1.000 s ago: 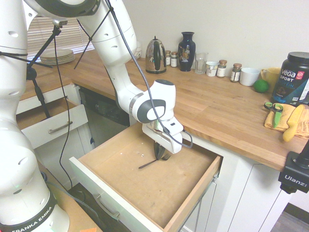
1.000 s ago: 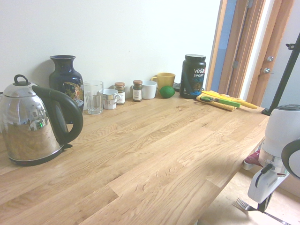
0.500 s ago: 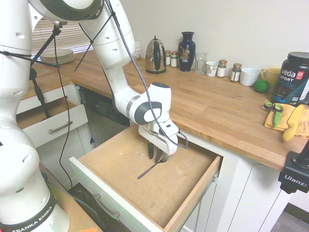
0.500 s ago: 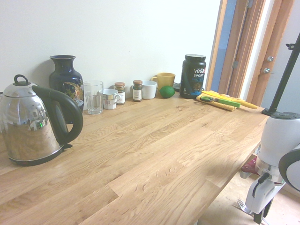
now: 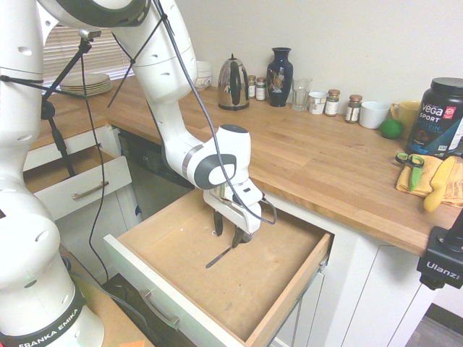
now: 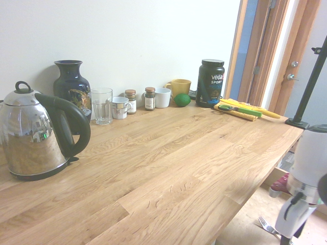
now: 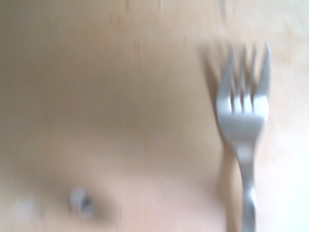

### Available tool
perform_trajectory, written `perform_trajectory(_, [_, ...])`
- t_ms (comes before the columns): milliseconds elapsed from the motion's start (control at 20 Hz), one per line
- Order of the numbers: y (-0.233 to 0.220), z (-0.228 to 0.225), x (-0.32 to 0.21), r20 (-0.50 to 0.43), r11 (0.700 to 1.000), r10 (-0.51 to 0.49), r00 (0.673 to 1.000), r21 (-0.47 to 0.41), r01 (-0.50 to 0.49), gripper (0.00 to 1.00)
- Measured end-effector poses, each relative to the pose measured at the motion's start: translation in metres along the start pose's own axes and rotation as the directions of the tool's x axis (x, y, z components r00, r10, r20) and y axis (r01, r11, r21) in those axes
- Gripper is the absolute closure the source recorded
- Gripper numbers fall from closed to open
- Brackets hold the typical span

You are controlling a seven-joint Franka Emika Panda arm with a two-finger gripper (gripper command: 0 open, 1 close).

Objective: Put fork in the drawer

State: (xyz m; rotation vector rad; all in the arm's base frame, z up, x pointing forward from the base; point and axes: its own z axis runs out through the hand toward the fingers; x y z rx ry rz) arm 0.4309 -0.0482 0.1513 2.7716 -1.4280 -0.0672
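I see one fork lying flat on the bare wood floor of the drawer. Its long axis runs diagonally: handle end toward the drawer's white front panel, tines toward the table side, where they pass under the claw. In the second exterior view the tines show at the bottom right, splayed on the drawer floor. The wrist view shows four tines on the fork head, blurred, with the handle running off the picture's lower edge.

Claw stands over the fork's tine end with its two fingers spread apart and pointing down; the fork is not held, as far as I can judge.

Drawer is pulled well out, one bar handle on its front. A second, smaller drawer is open further left.

On the table, counted: one kettle, one dark vase, one glass, two spice jars, two white cups, one yellow mug, one lime, one black tub, one pair of green-handled scissors on a yellow cloth.
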Motion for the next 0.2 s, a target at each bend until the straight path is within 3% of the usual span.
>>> perform_trajectory(200, [0.032,-0.018,-0.027,-0.01,1.0,0.006,1.0,0.027,-0.006,0.0])
